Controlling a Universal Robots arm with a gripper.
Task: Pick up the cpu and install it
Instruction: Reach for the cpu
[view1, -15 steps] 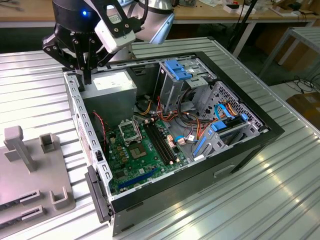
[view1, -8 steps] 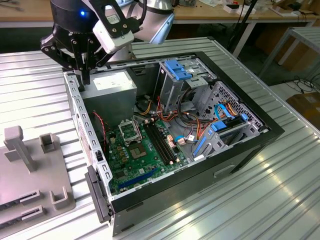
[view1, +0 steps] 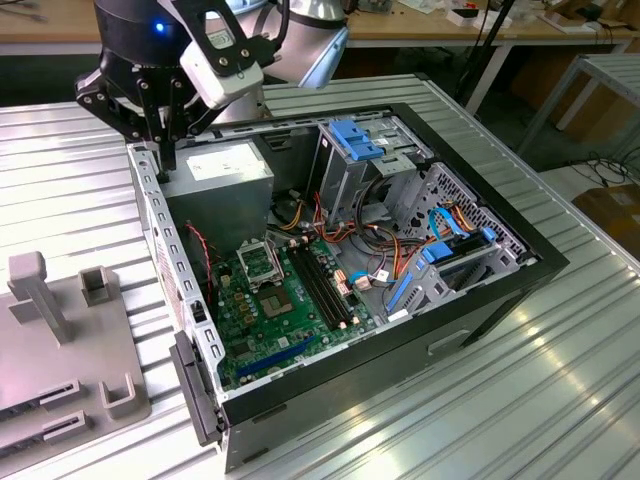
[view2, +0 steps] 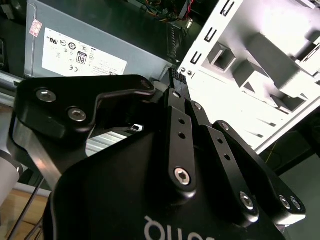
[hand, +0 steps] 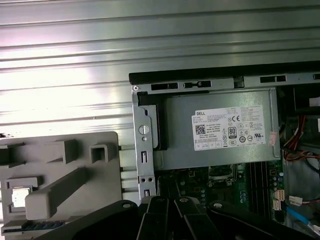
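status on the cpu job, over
Tool above case, near wall by psu. Cpu in grey tray, apart from tool. Wall stands between them.

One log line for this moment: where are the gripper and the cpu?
gripper: above corner of case, beside power supply | cpu: in grey fixture pocket, outside case

- A shiny metal table with long ridges, bright with light.
- A long wooden bench at the back.
- A brown box on the grey floor.
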